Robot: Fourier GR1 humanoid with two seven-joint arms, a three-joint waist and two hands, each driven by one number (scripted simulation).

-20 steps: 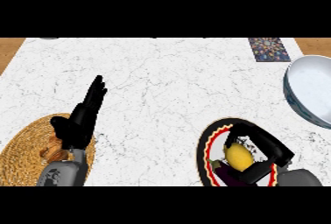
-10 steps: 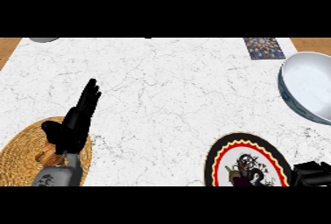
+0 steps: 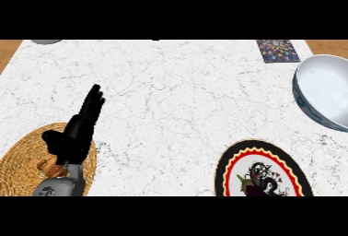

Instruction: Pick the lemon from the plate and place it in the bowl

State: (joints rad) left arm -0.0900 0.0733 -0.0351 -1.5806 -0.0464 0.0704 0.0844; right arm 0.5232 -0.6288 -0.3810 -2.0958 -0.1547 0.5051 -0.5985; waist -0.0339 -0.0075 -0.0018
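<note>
Left hand (image 3: 76, 133) rests open, well apart from plate (image 3: 231, 159).

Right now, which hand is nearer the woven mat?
Left. The left hand hangs over the woven mat at lower left, fingers straight. The right hand is not in view.

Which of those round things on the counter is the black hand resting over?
The woven straw mat at lower left; the left hand lies over its edge. The patterned plate and white bowl sit at right.
</note>
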